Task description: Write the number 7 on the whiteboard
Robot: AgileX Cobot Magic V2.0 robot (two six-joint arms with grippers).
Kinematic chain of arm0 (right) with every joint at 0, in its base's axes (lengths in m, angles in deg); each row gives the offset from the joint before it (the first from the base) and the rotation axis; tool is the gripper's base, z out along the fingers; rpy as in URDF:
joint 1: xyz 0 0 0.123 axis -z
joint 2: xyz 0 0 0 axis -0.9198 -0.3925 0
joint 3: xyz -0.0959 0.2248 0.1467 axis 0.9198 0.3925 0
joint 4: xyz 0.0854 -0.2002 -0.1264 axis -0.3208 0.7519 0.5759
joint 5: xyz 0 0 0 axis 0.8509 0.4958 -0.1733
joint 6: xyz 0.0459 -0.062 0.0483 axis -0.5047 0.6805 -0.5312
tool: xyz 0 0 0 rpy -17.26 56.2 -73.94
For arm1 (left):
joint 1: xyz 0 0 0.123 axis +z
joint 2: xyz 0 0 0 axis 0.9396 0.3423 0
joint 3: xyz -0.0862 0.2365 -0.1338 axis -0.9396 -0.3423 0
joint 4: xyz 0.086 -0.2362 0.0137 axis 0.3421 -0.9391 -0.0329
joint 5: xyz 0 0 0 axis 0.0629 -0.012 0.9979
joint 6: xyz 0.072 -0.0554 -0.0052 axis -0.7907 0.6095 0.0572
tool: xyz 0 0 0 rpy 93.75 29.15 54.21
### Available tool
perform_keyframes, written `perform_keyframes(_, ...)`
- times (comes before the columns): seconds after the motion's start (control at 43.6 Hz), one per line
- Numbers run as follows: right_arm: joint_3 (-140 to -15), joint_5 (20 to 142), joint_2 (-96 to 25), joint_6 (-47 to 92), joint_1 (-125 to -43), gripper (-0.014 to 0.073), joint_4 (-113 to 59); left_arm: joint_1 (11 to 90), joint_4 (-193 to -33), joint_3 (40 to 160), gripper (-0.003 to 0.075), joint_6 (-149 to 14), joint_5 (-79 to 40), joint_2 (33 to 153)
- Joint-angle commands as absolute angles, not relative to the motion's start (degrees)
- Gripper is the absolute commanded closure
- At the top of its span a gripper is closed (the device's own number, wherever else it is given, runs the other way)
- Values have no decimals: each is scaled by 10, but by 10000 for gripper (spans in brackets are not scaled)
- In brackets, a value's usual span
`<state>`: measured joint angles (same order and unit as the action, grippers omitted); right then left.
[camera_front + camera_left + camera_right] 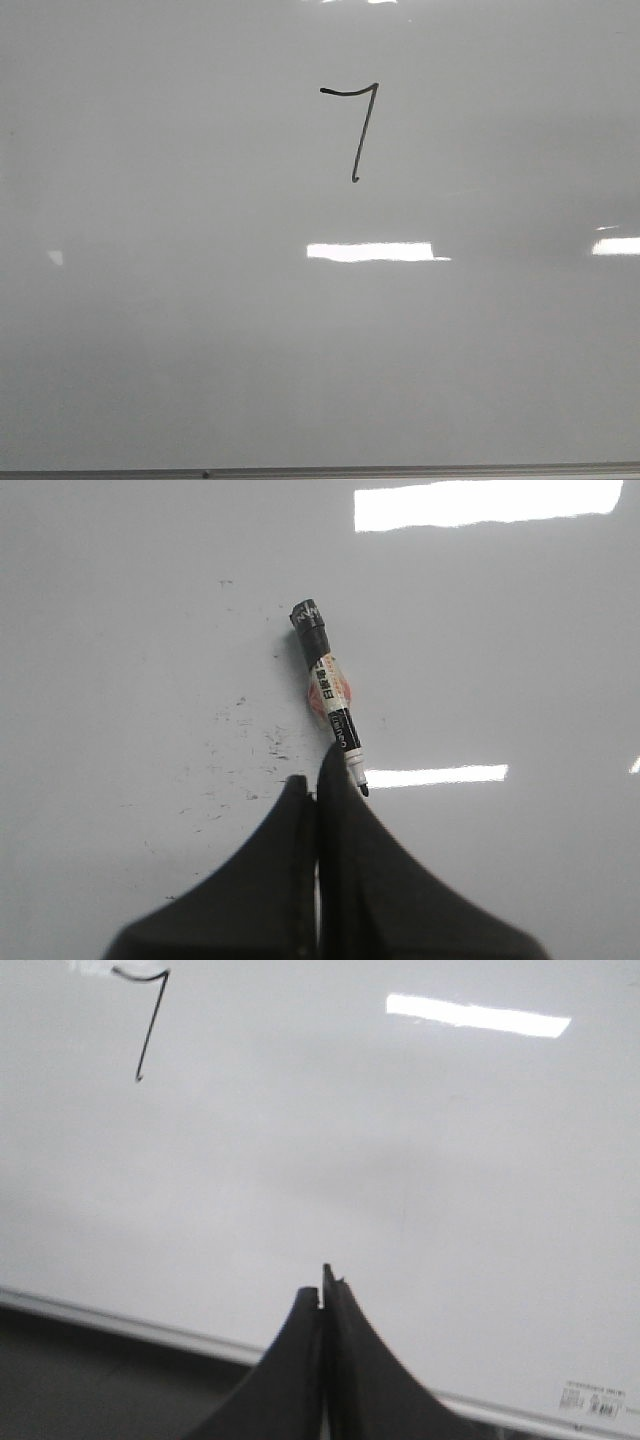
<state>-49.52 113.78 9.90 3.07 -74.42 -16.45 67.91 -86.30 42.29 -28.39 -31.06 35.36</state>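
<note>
The number 7 (358,130) was judged finished on the whiteboard (150,330); the marker (329,697) lay released, both grippers (317,783) (323,1288) pressed together, empty.

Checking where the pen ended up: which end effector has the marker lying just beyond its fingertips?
The left end effector: the marker lies loose on the whiteboard beyond its closed fingertips. The right end effector faces bare board.

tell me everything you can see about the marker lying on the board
The marker shows only in the left wrist view. It is a slim pen with a black cap end, a white printed label with an orange-red patch around its middle, and a bare dark tip. It lies flat and slanted on the whiteboard, uncapped tip toward the left gripper, whose fingers are shut and not holding it. Faint black specks mark the board beside it.
</note>
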Motion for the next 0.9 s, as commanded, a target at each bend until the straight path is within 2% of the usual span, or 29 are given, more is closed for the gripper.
perform_keyframes(0.0, -432, 989, 130, 33, -721, 712, -167, 678, -868, 415, 741, -284, -358, 346)
perform_keyframes(0.23, -289, 838, 193, 33, -717, 712, -167, 678, -868, 415, 741, -284, -358, 346)
perform_keyframes(0.574, -157, 666, 248, 33, -696, 712, -167, 678, -868, 415, 741, -284, -358, 346)
perform_keyframes(0.872, -156, 681, 248, 33, -681, 712, -167, 678, -868, 415, 741, -284, -358, 346)
